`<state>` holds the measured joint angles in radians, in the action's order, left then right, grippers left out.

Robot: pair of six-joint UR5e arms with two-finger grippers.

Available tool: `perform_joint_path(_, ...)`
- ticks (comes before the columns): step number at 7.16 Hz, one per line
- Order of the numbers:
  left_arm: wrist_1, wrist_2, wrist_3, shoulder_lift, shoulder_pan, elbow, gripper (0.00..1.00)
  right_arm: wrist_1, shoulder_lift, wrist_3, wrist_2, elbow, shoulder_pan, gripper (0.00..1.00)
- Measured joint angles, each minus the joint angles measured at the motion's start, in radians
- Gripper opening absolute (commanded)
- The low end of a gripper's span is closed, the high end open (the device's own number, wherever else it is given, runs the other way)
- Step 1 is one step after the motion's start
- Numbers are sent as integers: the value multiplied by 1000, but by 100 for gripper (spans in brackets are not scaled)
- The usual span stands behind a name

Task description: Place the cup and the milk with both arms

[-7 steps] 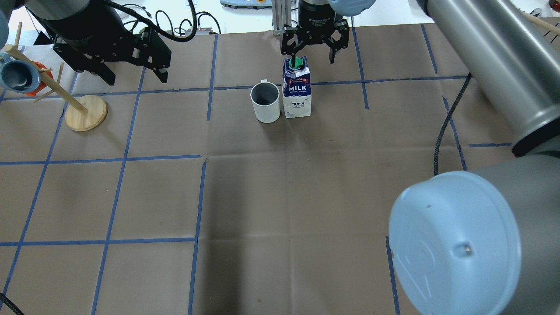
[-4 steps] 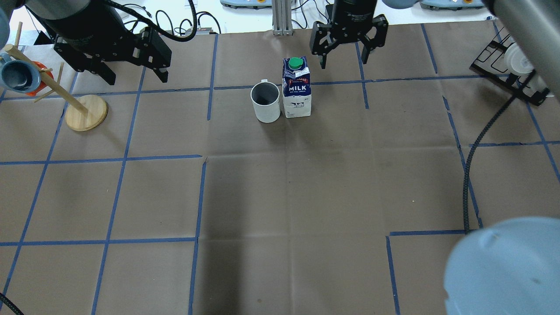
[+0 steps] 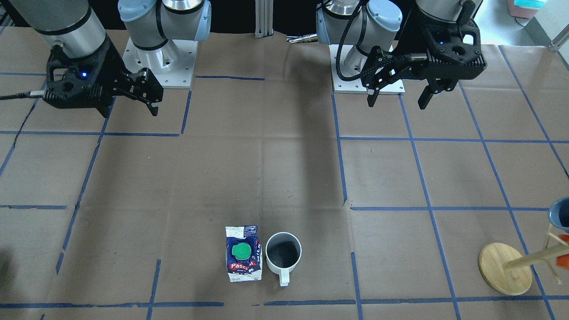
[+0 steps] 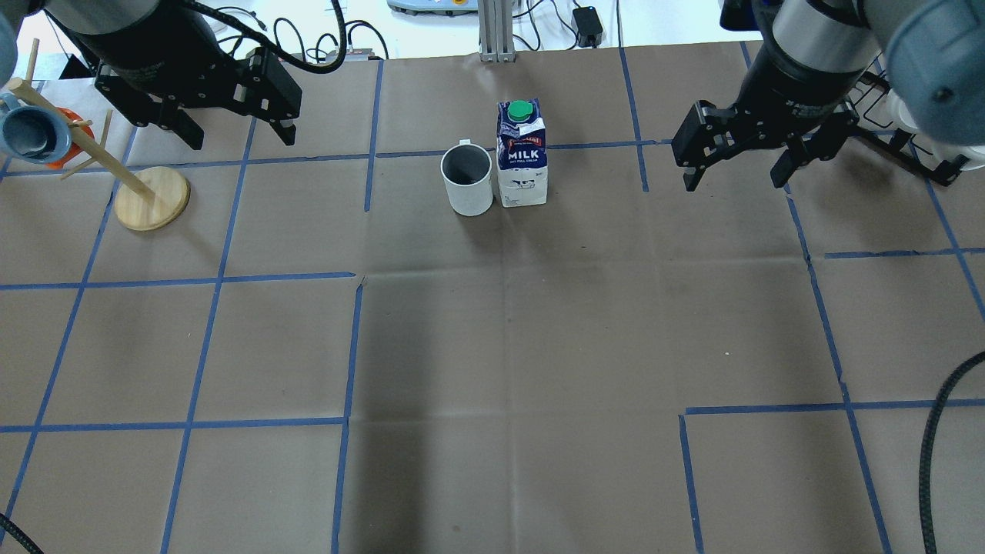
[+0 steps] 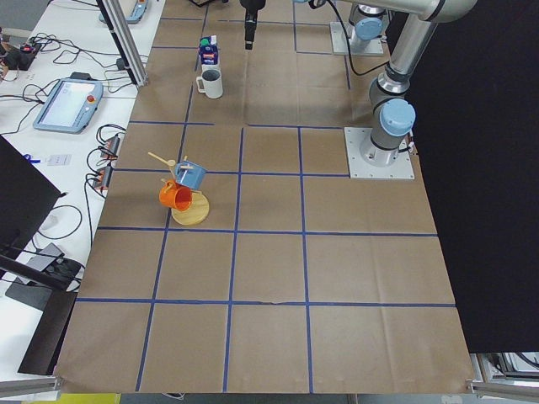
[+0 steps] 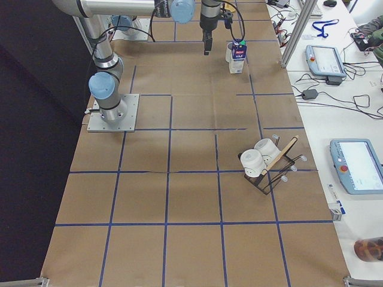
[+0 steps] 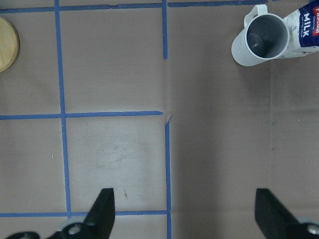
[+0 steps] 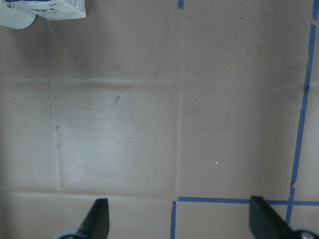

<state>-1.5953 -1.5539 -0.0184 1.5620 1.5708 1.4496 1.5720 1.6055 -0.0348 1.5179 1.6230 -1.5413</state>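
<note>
The cup [image 4: 466, 179], a white mug with a dark grey inside, stands upright at the far middle of the table. The milk [image 4: 522, 161] carton stands upright right beside it, on its right. Both show in the front view, cup [image 3: 283, 255] and milk [image 3: 243, 260], and in the left wrist view, cup [image 7: 260, 41] and milk [image 7: 305, 30]. My left gripper [image 4: 242, 140] is open and empty, well left of the cup. My right gripper [image 4: 732, 183] is open and empty, well right of the milk. A corner of the milk [image 8: 47, 9] shows in the right wrist view.
A wooden mug tree [image 4: 151, 198] with a blue cup [image 4: 31, 132] and an orange one stands at the far left. A black wire rack [image 4: 900, 115] with white cups sits at the far right. Blue tape lines cross the brown paper cover.
My right gripper, open throughout, has left the spot over the milk's green cap and swung away to the right. The milk, the cup and my left arm have not moved.
</note>
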Motion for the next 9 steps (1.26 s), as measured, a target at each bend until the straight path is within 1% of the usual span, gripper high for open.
perform_joint_path(1, 0, 0, 0, 0, 0, 0, 100, 36, 31, 39, 3, 45, -18, 100)
perform_joint_path(2, 0, 0, 0, 0, 0, 0, 100, 53, 42, 60, 15, 61, -41, 100)
perform_joint_path(4, 0, 0, 0, 0, 0, 0, 100, 62, 41, 65, 36, 56, -56, 100)
perform_joint_path(9, 0, 0, 0, 0, 0, 0, 100, 63, 20, 59, 43, 38, -54, 100)
